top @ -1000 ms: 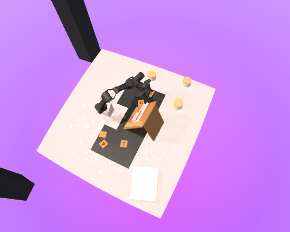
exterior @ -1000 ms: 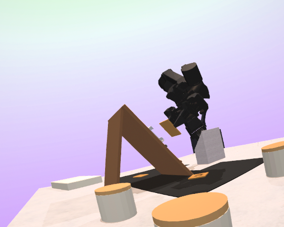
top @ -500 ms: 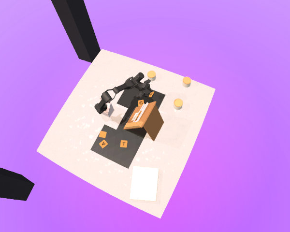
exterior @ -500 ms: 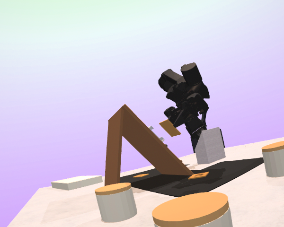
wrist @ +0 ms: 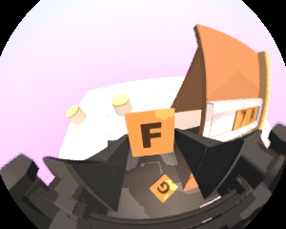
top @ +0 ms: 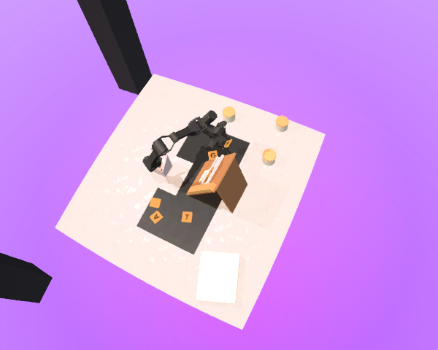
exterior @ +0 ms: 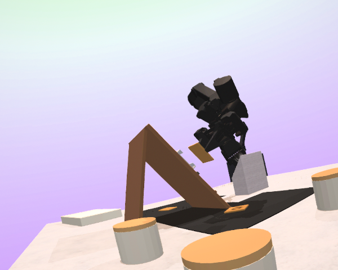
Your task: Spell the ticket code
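My gripper [wrist: 153, 145] [top: 226, 142] [exterior: 201, 148] is shut on an orange tile marked F [wrist: 151, 132] [exterior: 200, 153] and holds it in the air beside the upper end of the sloping wooden board [top: 225, 184] [exterior: 169, 168] [wrist: 229, 71]. The white letter rail [top: 212, 168] [wrist: 214, 118] runs along the board's face, with orange tile faces in it that I cannot read. A G tile [top: 212, 154] [exterior: 236, 208] [wrist: 162, 187] lies on the dark mat [top: 190, 149] below the gripper. Tiles A [top: 156, 216], T [top: 187, 216] and one blank-looking tile [top: 155, 202] lie on the nearer dark mat [top: 177, 230]. The white ticket [top: 217, 276] [exterior: 90, 216] lies at the counter's edge; its print is not readable.
Three orange-lidded jars [top: 228, 113] [top: 282, 122] [top: 269, 155] stand on the counter behind the board; they also show in the exterior view [exterior: 137, 239] [exterior: 227, 250] [exterior: 330, 187]. A grey block [top: 167, 165] [exterior: 249, 172] stands by the arm's base. Dark pillars rise beyond the counter.
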